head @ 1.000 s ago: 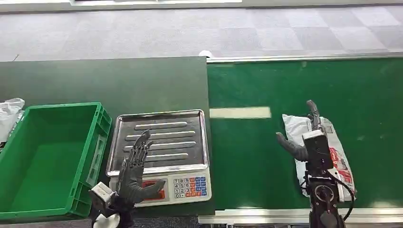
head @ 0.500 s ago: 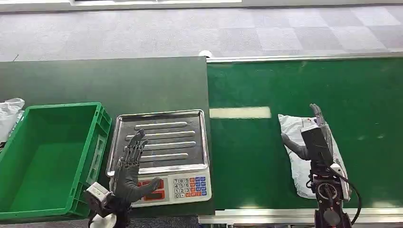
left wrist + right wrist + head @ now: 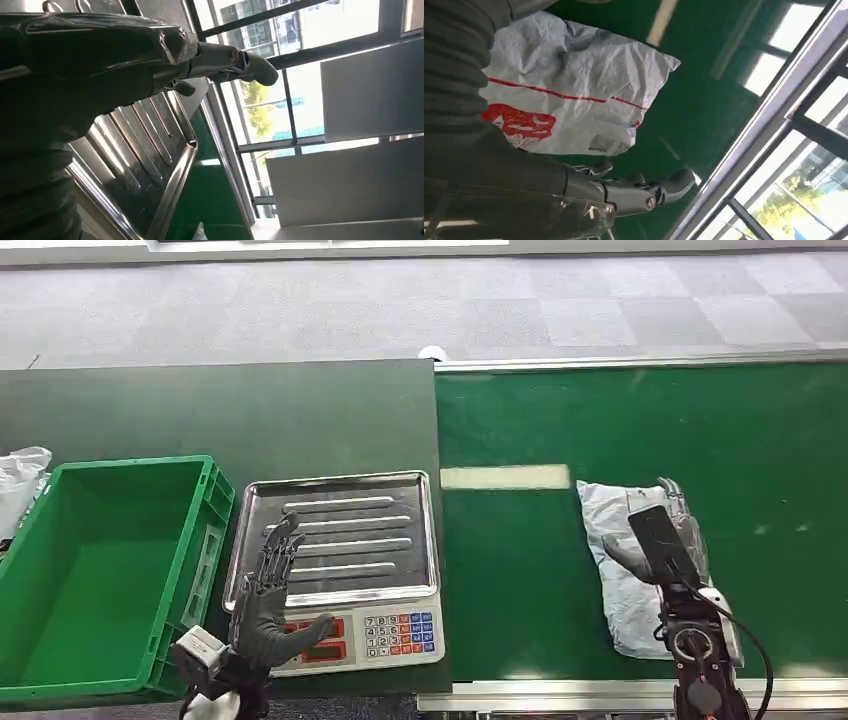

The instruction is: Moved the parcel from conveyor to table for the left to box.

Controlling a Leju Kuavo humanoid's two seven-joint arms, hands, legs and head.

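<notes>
A white plastic parcel [image 3: 620, 560] with red print lies on the green conveyor belt [image 3: 560, 420]; the right wrist view shows its red markings and a code label [image 3: 569, 95]. My right hand [image 3: 655, 535] hovers over the parcel's right part, fingers stretched out and thumb apart, holding nothing [image 3: 624, 192]. My left hand [image 3: 268, 595] is raised over the front edge of the scale, fingers spread and empty [image 3: 150, 60]. The green crate [image 3: 100, 570] stands at the left on the dark table [image 3: 220, 410].
A weighing scale with a steel tray [image 3: 340, 535] and a keypad [image 3: 400, 633] sits between crate and belt. A crumpled white bag [image 3: 18, 480] lies at the far left. The belt's metal rim [image 3: 560, 695] runs along the front.
The parcel has drifted left along the belt. My right hand has lowered over it and drawn back a little. My left hand has shifted slightly to the left.
</notes>
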